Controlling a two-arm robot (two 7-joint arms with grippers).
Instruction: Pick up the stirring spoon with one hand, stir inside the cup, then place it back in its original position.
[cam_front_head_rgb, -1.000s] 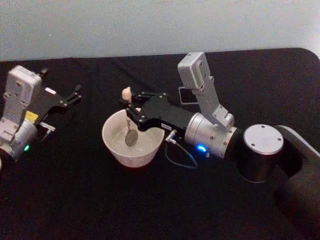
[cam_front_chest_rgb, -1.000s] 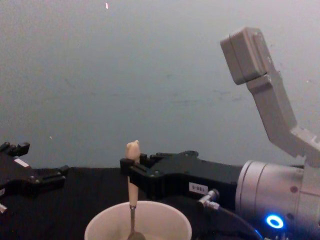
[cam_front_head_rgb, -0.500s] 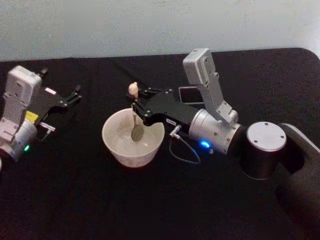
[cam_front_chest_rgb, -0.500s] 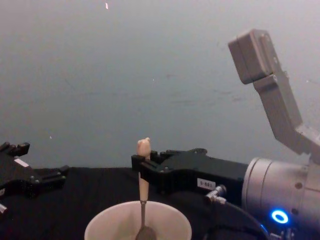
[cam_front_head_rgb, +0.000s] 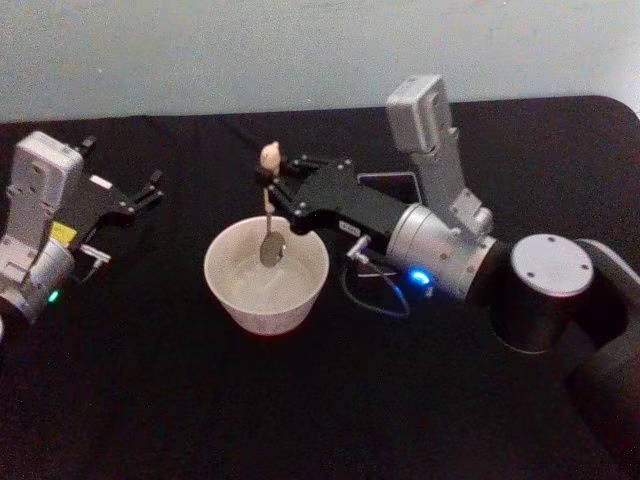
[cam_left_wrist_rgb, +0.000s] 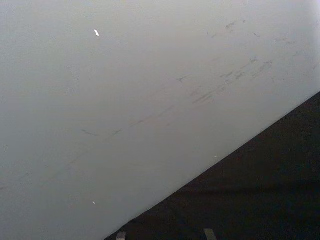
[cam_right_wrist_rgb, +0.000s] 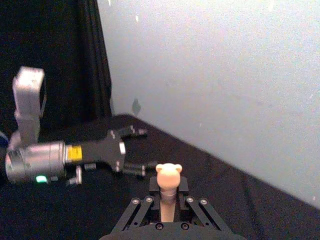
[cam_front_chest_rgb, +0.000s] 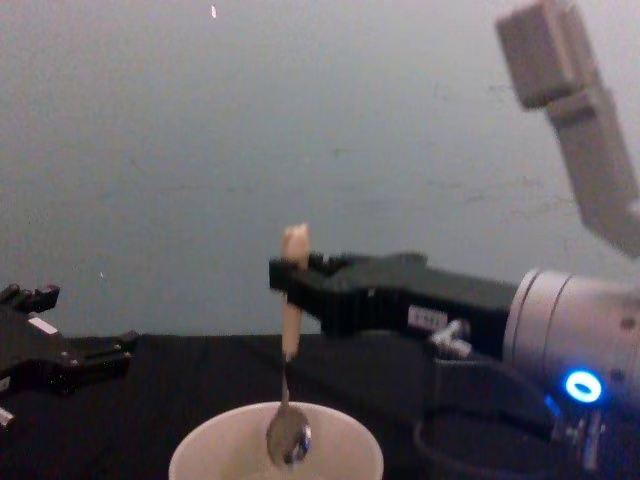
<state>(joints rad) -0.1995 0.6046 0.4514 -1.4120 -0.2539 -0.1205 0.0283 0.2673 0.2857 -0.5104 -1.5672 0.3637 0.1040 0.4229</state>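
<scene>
Right tool (cam_front_head_rgb: 273, 190) gripping stirring spoon (cam_front_head_rgb: 268, 218) above cup (cam_front_head_rgb: 232, 300), holder (cam_front_head_rgb: 390, 180) mostly hidden, left tool (cam_front_head_rgb: 142, 195) spread

I take this for a robot test bench in a lab rather than a home: below my right gripper (cam_front_head_rgb: 270, 187) spreads a table (cam_front_head_rgb: 560, 130) draped in plain black cloth (cam_front_head_rgb: 200, 400), and beyond the gripper rises a bare pale wall (cam_front_chest_rgb: 150, 150), scuffed and marked

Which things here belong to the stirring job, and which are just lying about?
Job: stirring spoon, held by the right gripper at the cup; dark square holder.
Idle: left gripper, open, at the left of the black table.
</scene>
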